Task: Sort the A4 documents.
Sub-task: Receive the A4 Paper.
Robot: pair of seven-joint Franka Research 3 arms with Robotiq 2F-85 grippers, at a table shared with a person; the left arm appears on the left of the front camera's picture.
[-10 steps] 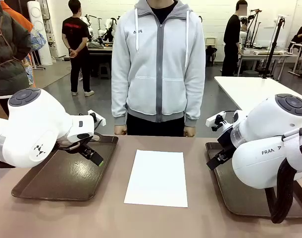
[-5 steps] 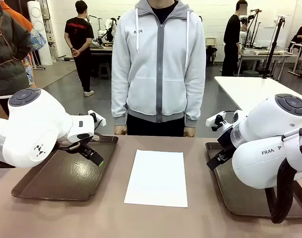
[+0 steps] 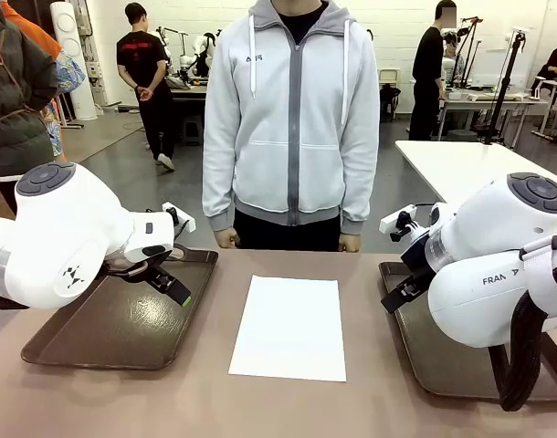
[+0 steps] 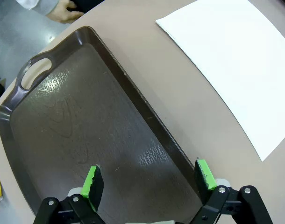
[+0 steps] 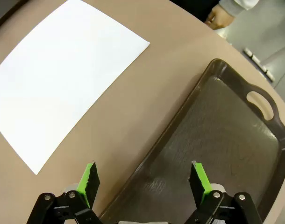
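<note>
A white A4 document [image 3: 290, 327] lies flat in the middle of the brown table, between two dark brown trays; it also shows in the left wrist view [image 4: 236, 60] and the right wrist view [image 5: 63, 79]. My left gripper [image 3: 169, 285] hovers open over the left tray [image 3: 105, 333], nothing between its green pads [image 4: 92, 183]. Over the inner edge of the right tray [image 3: 443, 365], my right gripper [image 3: 394, 297] also stands open and empty, its pads [image 5: 197, 178] wide apart.
A person in a light grey hoodie stands at the far side, both hands [image 3: 225, 239] resting at the table's edge. Each tray has a handle cut-out [image 4: 36, 78] at its far end. Another white table [image 3: 479, 169] stands behind on the right.
</note>
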